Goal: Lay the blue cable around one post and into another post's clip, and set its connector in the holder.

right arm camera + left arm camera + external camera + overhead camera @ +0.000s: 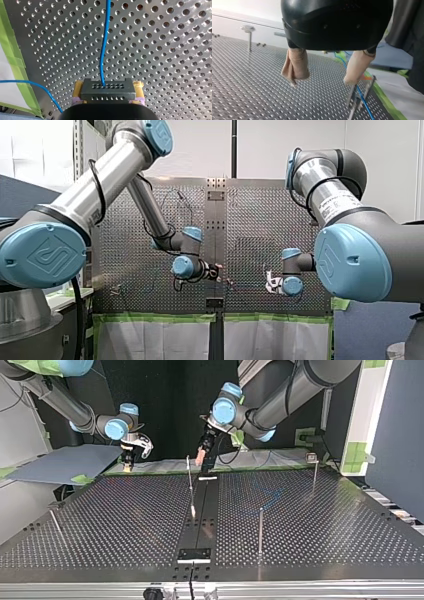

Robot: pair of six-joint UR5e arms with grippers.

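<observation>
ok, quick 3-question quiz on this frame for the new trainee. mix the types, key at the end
1. True or false: my right gripper is shut on the connector, with the blue cable leaving it.
2. Pick one: my left gripper is A) open; B) shut on a post; C) shut on tape.
3. Fill in: the pads clamping the connector are ___.
Key: 1 true; 2 A; 3 yellow.
</observation>
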